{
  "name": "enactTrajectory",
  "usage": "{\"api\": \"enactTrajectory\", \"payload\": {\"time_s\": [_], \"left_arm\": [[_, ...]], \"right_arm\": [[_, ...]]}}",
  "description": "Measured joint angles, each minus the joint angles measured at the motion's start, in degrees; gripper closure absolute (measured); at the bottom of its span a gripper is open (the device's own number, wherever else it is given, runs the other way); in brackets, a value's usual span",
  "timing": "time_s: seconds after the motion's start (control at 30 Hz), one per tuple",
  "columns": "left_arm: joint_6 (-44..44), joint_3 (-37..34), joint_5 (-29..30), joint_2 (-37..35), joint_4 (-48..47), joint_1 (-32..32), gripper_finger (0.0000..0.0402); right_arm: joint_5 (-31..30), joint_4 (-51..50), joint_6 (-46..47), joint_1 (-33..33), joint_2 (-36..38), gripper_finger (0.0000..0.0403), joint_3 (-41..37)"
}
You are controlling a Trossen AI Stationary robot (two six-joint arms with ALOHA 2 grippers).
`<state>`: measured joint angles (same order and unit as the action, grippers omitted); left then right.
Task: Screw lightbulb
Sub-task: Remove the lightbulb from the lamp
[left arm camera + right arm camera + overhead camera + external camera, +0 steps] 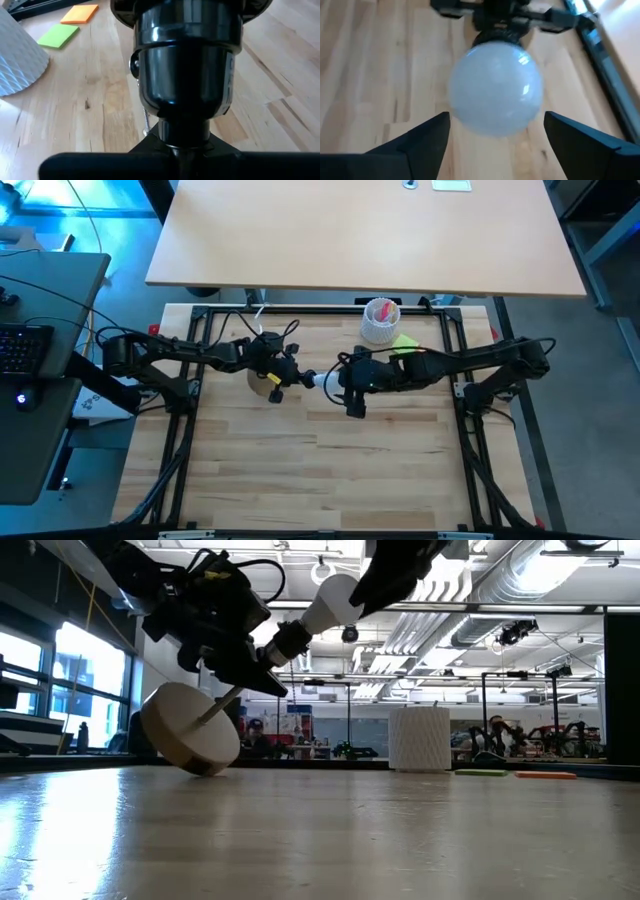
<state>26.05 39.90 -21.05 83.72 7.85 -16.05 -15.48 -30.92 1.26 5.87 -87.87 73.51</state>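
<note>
The white lightbulb stands with its pale screw base at the mouth of the black socket of the round wooden disc stand. The stand is tipped, and its lower rim rests on the table. My left gripper is shut on the thin stem below the socket. My right gripper comes from the table's right, with its fingers on either side of the bulb's round globe. My left gripper holds the stand by its thin stem, below the black socket, coming from the table's left. The socket itself hides where the fingers meet the stem in the left wrist view. The stand is tilted, with the disc's lower rim on the table and the socket mouth facing up and to the right. My right gripper is open around the bulb's globe. The fingers come from the table's right, slanting down along the bulb's axis. The bulb is clear of the table, its base end in the socket's mouth.
A white perforated cup with pink contents stands at the far side, and shows in the left wrist view. Green and orange sticky notes lie beside it. A second tabletop lies beyond the far edge.
</note>
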Motion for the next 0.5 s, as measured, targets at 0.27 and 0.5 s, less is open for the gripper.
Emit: {"api": "enactTrajectory", "payload": {"time_s": [0.27, 0.5], "left_arm": [[0.0, 0.0, 0.1, 0.0, -0.2, 0.0, 0.0393], [0.0, 0.0, 0.3, 0.0, -0.2, -0.1, 0.0393]], "right_arm": [[-8.1, -3.0, 4.4, 1.4, 0.0, 0.008, 2.6], [-6.0, -2.1, 13.5, 0.5, -1.9, 0.008, 2.5]]}}
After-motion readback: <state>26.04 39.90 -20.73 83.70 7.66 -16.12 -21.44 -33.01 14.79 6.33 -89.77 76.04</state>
